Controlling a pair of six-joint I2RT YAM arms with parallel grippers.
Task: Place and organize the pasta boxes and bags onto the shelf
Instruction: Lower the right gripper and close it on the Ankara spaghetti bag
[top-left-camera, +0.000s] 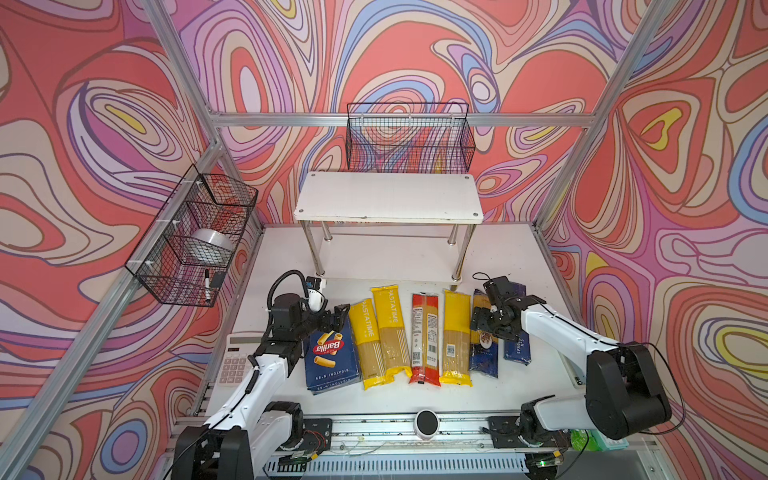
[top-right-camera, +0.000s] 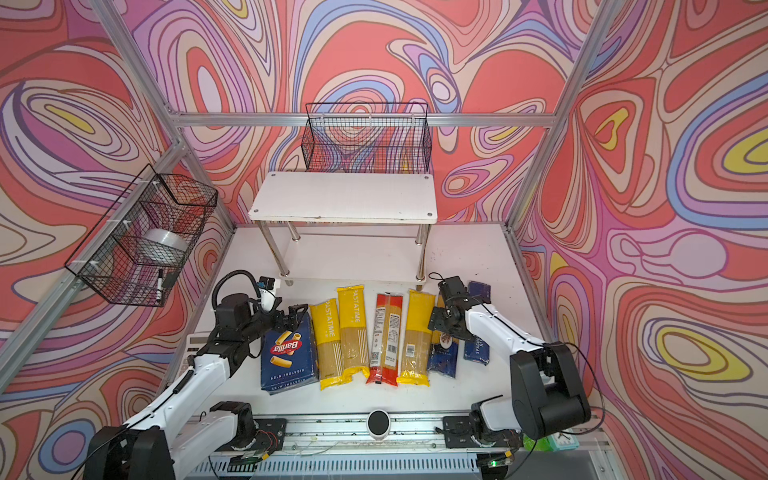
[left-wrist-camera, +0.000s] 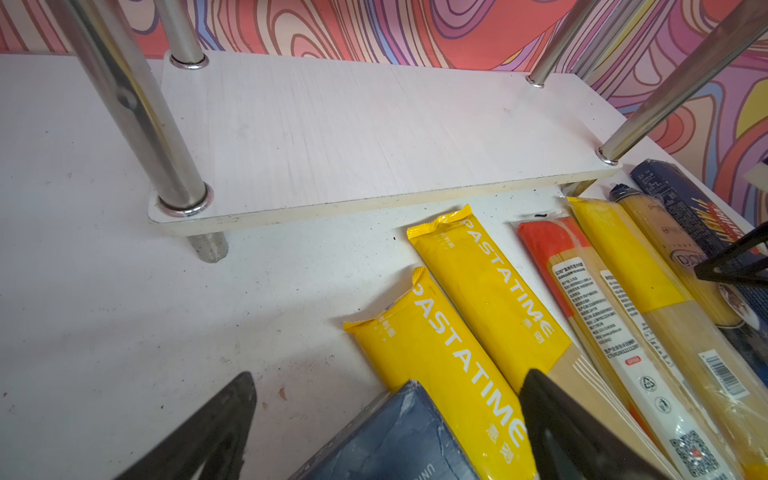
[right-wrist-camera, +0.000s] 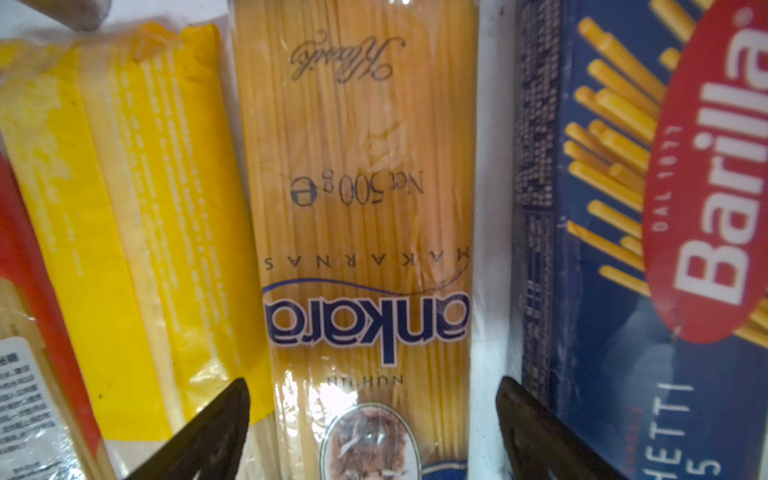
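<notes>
The shelf (top-left-camera: 388, 199) stands at the back, both white boards bare; its lower board (left-wrist-camera: 374, 137) shows in the left wrist view. In front lie, in a row from left to right, the wide rigatoni box (top-left-camera: 332, 361), two yellow bags (top-left-camera: 365, 345) (top-left-camera: 390, 328), a red bag (top-left-camera: 424, 336), a third yellow bag (top-left-camera: 455, 336), a gold-and-navy bag (top-left-camera: 484, 357) and the narrow spaghetti box (top-left-camera: 517, 349). My left gripper (left-wrist-camera: 388, 376) is open over the rigatoni box's far corner (left-wrist-camera: 395, 444). My right gripper (right-wrist-camera: 372, 383) is open, straddling the gold-and-navy bag (right-wrist-camera: 365, 208).
A white calculator (top-left-camera: 235, 359) lies left of the rigatoni box, under my left arm. Black wire baskets hang on the back wall (top-left-camera: 409, 139) and the left wall (top-left-camera: 195, 237), the left one holding a tape roll and a marker. A round device (top-left-camera: 427, 424) sits at the front edge.
</notes>
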